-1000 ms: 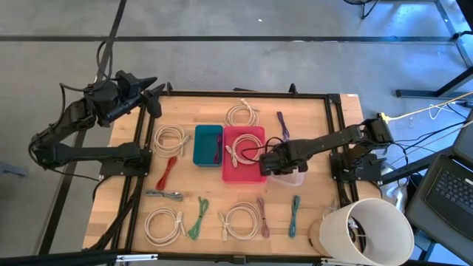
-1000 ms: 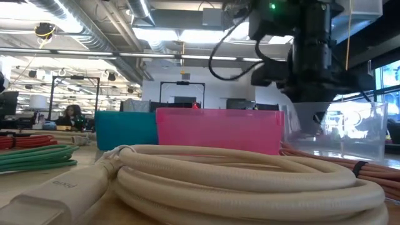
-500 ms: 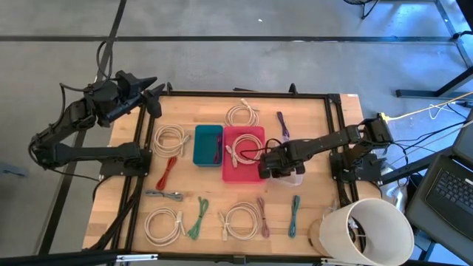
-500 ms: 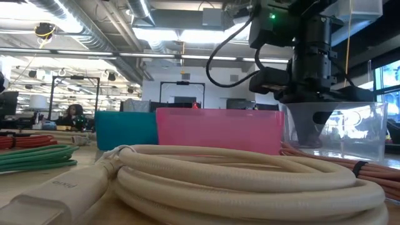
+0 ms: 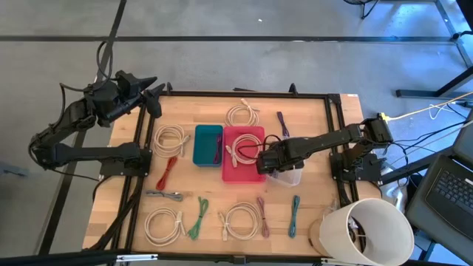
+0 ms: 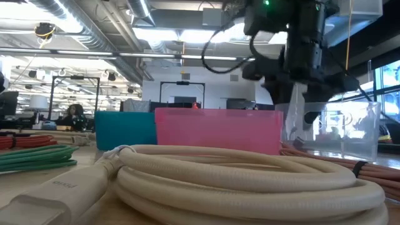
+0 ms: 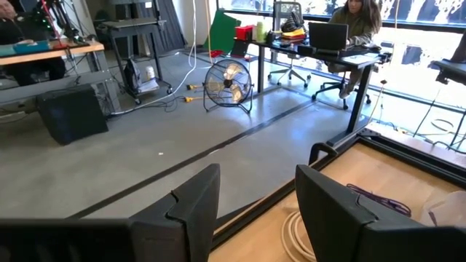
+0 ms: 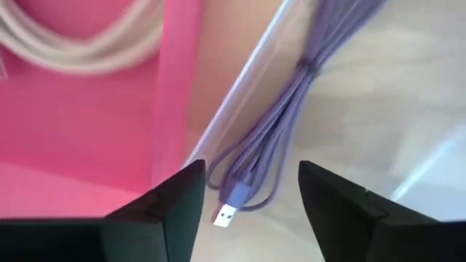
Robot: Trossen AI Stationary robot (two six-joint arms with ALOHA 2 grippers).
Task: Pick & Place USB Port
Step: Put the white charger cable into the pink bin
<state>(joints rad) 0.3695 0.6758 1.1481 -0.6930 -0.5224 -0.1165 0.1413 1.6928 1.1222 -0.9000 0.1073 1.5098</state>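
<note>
Lying below open right claw (image 8: 247, 191), purple USB cable (image 8: 291, 116)

Right arm reaching in over the desk (image 5: 310, 114), left arm parked at its far-left corner.

The right claw (image 5: 267, 162) points downward near the desk's middle, fingers (image 8: 342, 207) spread apart with nothing between them. The left claw (image 5: 151, 92) hangs level at the desk's far-left edge, its fingers (image 7: 331, 204) parted and empty.

High: straight down over the wooden table (image 5: 310, 118).
Low: tabletop level (coiled cream cable (image 6: 206, 175) close).
Shared: pink plastic bin (image 5: 244, 155).
</note>
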